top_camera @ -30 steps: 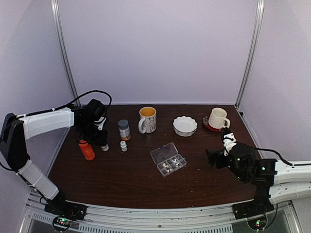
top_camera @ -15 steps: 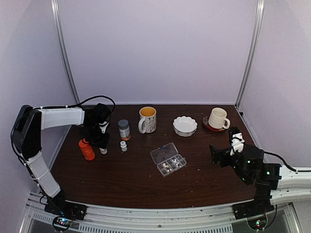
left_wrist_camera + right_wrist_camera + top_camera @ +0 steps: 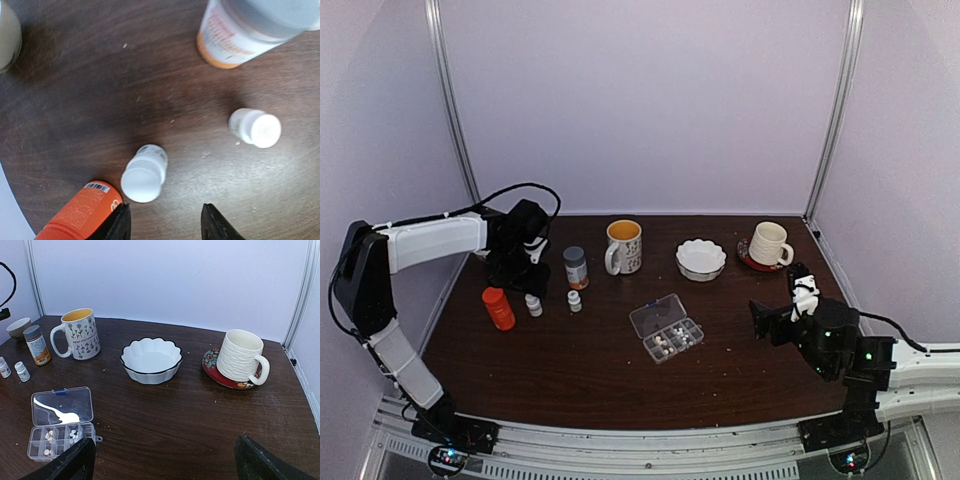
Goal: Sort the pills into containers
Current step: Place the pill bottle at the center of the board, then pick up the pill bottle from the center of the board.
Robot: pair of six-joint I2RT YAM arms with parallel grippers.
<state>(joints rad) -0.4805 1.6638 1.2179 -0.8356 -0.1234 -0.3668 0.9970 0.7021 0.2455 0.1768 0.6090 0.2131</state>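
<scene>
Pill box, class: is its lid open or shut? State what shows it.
Open. The pill box has its clear lid folded back flat on the table, leaving the pills uncovered.

Lab test booth: plain lilac wall panels, metal posts, dark table.

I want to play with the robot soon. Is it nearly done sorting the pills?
Some pills already lie in the open pill box. Nothing is in hand: the left pincer stands open above a small white bottle, the right pincer open off to the right. Some compartments look empty, so sorting probably isn't finished.
</scene>
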